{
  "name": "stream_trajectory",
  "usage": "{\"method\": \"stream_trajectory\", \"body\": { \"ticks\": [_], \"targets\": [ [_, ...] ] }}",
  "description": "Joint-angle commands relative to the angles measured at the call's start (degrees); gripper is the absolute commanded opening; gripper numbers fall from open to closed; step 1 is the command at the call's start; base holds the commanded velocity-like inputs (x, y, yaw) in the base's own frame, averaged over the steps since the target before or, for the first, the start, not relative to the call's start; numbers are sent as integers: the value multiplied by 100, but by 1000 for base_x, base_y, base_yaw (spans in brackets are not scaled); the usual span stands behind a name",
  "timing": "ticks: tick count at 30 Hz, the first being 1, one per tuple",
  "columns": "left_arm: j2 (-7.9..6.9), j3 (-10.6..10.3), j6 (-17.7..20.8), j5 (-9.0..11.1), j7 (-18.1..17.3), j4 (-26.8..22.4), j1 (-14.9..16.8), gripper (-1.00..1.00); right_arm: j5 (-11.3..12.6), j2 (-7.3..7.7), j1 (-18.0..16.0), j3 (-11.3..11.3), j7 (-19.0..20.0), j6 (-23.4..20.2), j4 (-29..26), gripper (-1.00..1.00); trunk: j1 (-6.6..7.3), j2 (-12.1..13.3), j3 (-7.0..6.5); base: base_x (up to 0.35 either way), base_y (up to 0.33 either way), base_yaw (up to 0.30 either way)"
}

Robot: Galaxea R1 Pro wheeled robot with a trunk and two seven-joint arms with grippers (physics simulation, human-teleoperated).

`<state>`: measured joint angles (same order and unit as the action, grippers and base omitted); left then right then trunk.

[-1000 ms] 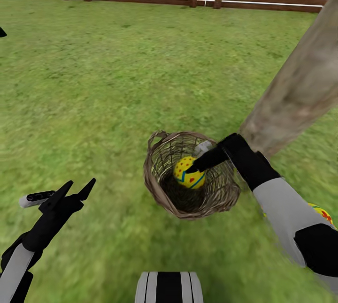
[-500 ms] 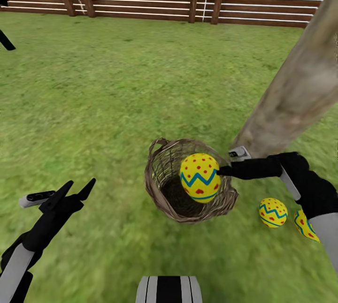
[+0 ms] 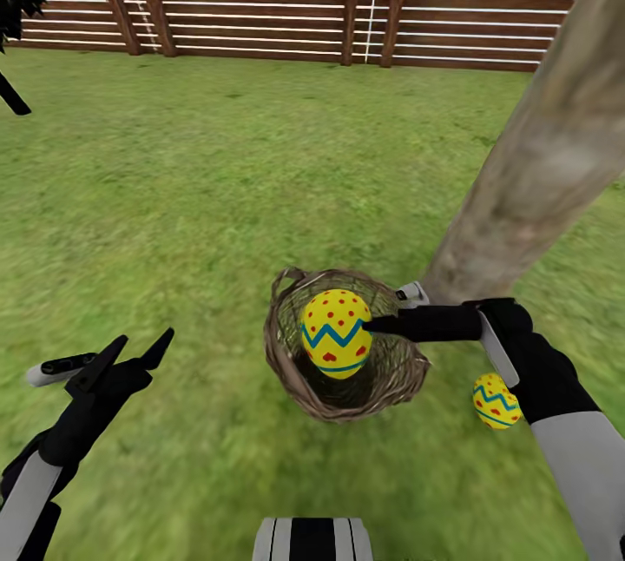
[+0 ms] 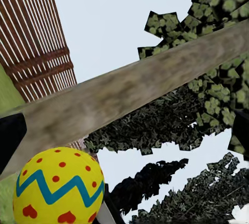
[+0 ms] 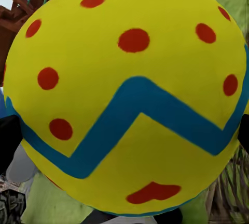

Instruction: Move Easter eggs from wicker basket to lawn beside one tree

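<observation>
Left of the wicker basket (image 3: pixel 345 346) and well apart from it, the left gripper (image 3: pixel 137 346) hangs over the lawn (image 3: pixel 217 179) with its jaws spread wide and nothing between them. Above the basket's mouth, a yellow egg (image 3: pixel 335 333) with red dots and a blue zigzag sits in the right gripper (image 3: pixel 369 326), whose jaws are closed on its side that faces the tree; in the right wrist view the same egg (image 5: pixel 124 94) looms right at the camera. The egg's long axis stands roughly upright, and the arm reaches in level from the trunk's side. Right of the basket, near the foot of the tree (image 3: pixel 529 170), a second egg (image 3: pixel 496 400) lies on the grass, partly behind the right forearm. I judge the carry should run rightward from the basket toward that trunk, clearing the rim first; the right arm is far the nearer one for it.
</observation>
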<state>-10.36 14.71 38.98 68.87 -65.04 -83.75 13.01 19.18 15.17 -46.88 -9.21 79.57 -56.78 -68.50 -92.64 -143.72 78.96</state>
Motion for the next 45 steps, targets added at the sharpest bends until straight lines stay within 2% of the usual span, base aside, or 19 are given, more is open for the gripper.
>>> {"method": "stream_trajectory", "body": {
  "ticks": [1,4,12,16,30,45],
  "targets": [
    [-2,7,45,33,-5,-1,0,100,24,3,-5,-11,4,-43,6,-100,1,-2,4,0,0,-276],
    [3,7,40,39,-175,8,0,100,32,3,13,-11,20,-47,11,-100,1,-2,4,0,0,-290],
    [13,-12,40,32,-184,16,0,100,64,21,64,4,24,-52,96,-100,1,-2,4,0,0,-294],
    [16,-18,40,26,-184,17,0,100,227,20,65,227,24,-52,125,-100,1,-2,4,0,0,-294],
    [16,-70,40,21,-186,8,0,100,243,30,65,251,24,-52,134,-100,1,-2,4,0,-5,-294],
    [16,-108,40,14,-184,3,0,100,244,16,65,258,32,-52,323,-100,1,-2,-1,0,-280,-294]
  ]
}}
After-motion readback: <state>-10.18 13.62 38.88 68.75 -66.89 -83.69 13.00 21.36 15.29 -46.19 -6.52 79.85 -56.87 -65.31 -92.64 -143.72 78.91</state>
